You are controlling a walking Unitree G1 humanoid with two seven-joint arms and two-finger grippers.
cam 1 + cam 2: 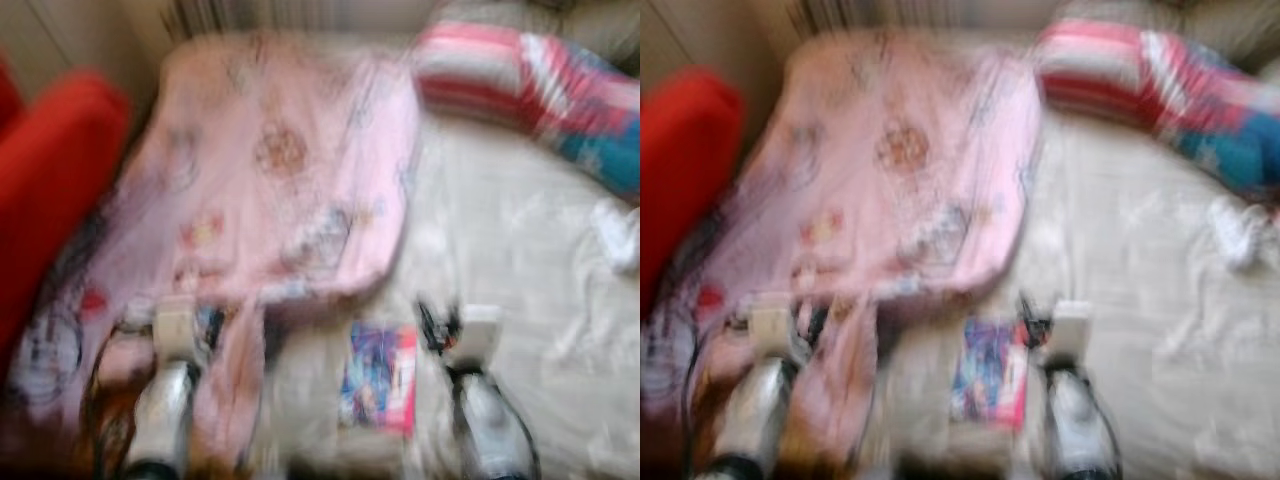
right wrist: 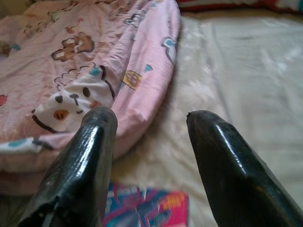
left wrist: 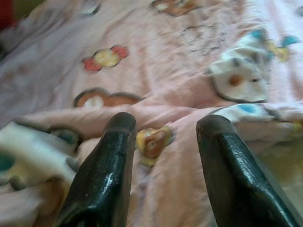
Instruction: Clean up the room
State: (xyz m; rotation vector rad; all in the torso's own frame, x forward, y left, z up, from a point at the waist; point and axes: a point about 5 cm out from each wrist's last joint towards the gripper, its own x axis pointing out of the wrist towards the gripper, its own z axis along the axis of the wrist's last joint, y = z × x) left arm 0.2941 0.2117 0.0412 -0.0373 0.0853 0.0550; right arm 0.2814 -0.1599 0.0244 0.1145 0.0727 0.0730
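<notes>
Both head views are blurred. A bed (image 1: 520,300) with a pale cream sheet lies before the robot, and a pink blanket (image 1: 270,170) printed with cartoon figures is spread over its left half, its near edge bunched and drooping toward the robot. At the head of the bed on the right lies a pillow (image 1: 530,90) striped red, white and teal. A red chair (image 1: 50,190) stands to the left of the bed. A small white crumpled thing (image 1: 618,232) lies on the sheet at the far right; the blur hides what it is.

Both silver arms reach forward over the near edge of the bed. The left gripper (image 3: 165,142) is held over the rumpled near edge of the pink blanket, its two black fingers (image 3: 106,175) spread apart with nothing between them; whether they touch the cloth cannot be told. The right gripper (image 2: 151,137) is held over the bare sheet just beside the blanket's right edge, its fingers (image 2: 227,165) also parted and holding nothing. Between the two arms, nearer the right one, a colourful book (image 1: 380,375) in pink and blue lies flat on the sheet, just below the right gripper's fingertips in the right wrist view.
</notes>
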